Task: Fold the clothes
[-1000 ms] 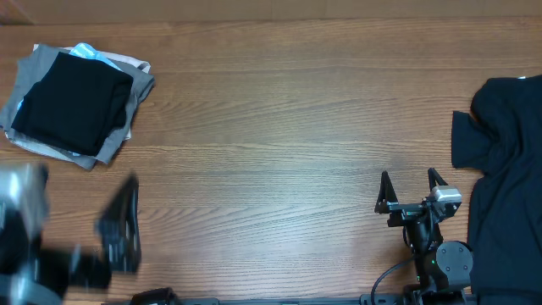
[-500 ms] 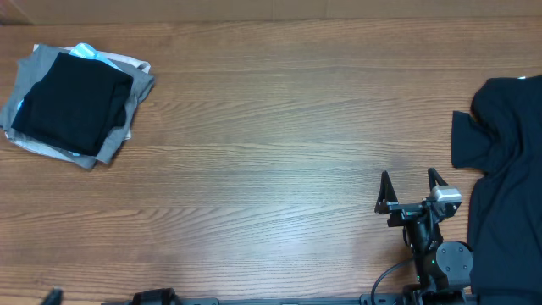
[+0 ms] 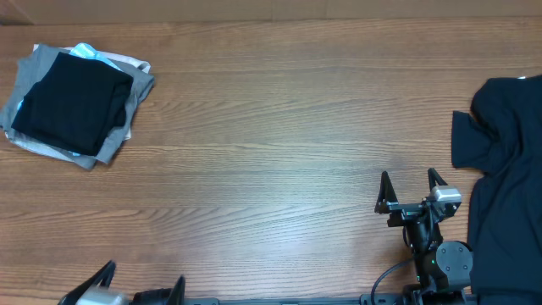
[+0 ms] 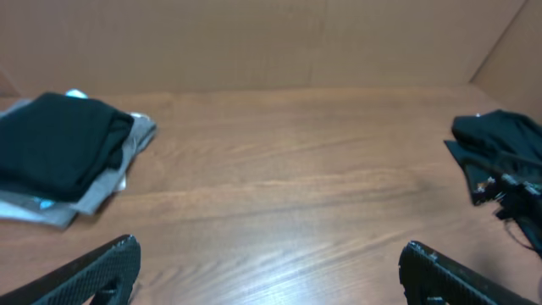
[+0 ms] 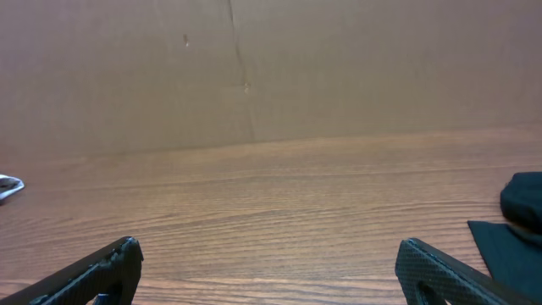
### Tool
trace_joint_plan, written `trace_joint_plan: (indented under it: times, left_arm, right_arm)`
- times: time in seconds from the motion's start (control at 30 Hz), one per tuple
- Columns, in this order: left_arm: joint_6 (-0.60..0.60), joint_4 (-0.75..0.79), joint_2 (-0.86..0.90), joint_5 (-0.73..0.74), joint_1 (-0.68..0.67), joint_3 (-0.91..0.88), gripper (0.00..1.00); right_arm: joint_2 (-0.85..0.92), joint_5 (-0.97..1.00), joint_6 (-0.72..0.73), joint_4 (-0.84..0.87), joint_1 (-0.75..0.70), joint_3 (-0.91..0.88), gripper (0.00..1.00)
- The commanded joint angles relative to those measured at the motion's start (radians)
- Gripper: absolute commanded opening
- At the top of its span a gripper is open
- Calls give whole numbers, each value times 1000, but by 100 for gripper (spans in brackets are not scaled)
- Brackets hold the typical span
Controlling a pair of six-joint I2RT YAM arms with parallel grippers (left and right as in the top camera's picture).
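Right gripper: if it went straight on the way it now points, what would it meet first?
Probably only the brown cardboard wall: the right gripper, jaws open, faces bare brown wooden table up to it. The crumpled black T-shirt lies off to its right.

Folded black T-shirt (image 3: 72,102) left (rumpled one (image 3: 508,169) right)

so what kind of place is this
Probably a robot test bench rather than a home: a wooden table with a plain brown board wall behind it, two robot arms mounted at its near edge, plus a pile of folded clothes and a loose black shirt.
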Motion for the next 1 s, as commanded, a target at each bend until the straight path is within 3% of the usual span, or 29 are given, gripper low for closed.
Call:
trace_joint_plan:
  times: [0.0, 0.27, 0.57, 0.73, 0.97]
  left_arm:
    - [14, 102, -90, -1, -11, -168, 100]
    - [-10, 595, -282, -1, -50, -616, 100]
    - [-69, 1123, -335, -49, -68, -986, 100]
    - [-202, 1252, -335, -185, -68, -1118, 100]
    - [-297, 1302, -338, -349, -68, -1242, 100]
  right_arm:
    - [-10, 13, 5, 5, -3, -10, 100]
    - [-10, 13, 5, 5, -3, -10, 100]
    - [-10, 13, 5, 5, -3, -10, 100]
    - [-10, 13, 5, 5, -3, -10, 100]
    - [-10, 13, 5, 5, -3, -10, 100]
